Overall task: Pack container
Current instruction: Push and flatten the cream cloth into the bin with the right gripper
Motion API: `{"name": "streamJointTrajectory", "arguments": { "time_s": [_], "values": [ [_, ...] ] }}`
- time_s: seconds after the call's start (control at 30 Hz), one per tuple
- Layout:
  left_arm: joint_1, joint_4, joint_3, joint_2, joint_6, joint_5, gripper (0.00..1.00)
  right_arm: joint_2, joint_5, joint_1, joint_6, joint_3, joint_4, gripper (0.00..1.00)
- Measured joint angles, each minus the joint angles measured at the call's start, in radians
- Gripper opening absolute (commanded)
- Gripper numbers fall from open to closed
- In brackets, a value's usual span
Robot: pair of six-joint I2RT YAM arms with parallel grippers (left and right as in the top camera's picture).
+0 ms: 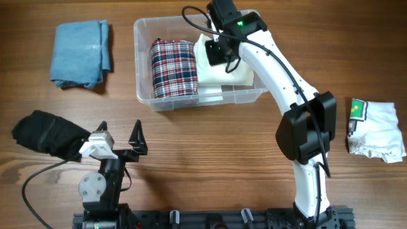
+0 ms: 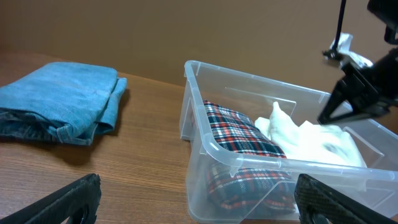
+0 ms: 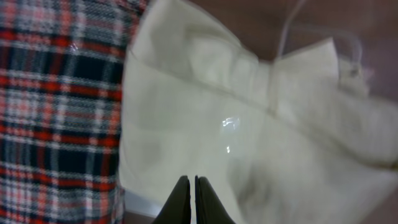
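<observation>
We find the right gripper closed above the white garment, its arm hiding part of the container. The left gripper is spread. The green print is unreadable.

Directly under the right gripper lies a white cloth, with a plaid cloth touching it on one side. The container walls are below the gripper, and the space around it is open. Ahead of the left gripper, bare table runs to the container's near wall. A black cloth lies just beside it.
</observation>
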Motion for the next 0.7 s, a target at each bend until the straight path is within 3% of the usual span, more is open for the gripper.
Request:
{"name": "streamJointTrajectory", "arguments": {
  "time_s": [0.2, 0.33, 0.7],
  "values": [
    [0.0, 0.0, 0.0, 0.0, 0.0, 0.0, 1.0, 0.071, -0.05, 0.0, -0.066, 0.005, 0.155, 0.05],
    [0.0, 0.0, 0.0, 0.0, 0.0, 0.0, 1.0, 0.178, -0.103, -0.002, -0.091, 0.01, 0.18, 0.04],
    [0.0, 0.0, 0.0, 0.0, 0.0, 0.0, 1.0, 0.161, -0.126, -0.009, -0.098, 0.029, 0.139, 0.04]
  ]
}}
